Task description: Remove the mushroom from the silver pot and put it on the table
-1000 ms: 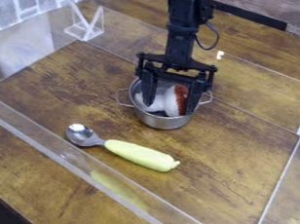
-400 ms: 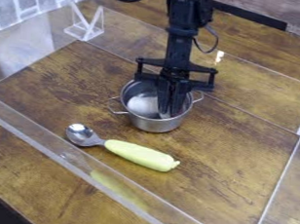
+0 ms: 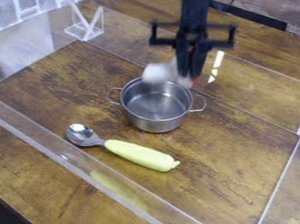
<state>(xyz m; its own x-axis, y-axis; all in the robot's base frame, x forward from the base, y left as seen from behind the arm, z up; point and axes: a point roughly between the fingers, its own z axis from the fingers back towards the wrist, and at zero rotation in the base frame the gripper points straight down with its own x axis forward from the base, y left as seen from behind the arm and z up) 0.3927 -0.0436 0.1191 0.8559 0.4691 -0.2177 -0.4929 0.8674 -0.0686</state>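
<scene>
The silver pot (image 3: 157, 107) stands in the middle of the table (image 3: 246, 166), and its inside looks bare. Just above its far rim hangs the mushroom (image 3: 157, 73), motion-blurred, with its white stem showing to the left of the fingers. My gripper (image 3: 189, 68) points straight down and is shut on the mushroom, lifted clear of the pot.
A yellow-handled metal spoon (image 3: 124, 148) lies in front of the pot. Clear acrylic walls (image 3: 58, 151) edge the table at the front and left. A clear stand (image 3: 84, 23) sits at the back left.
The gripper was open around the mushroom inside the pot, then shut on it. It has since risen and carried the mushroom up out of the pot.
</scene>
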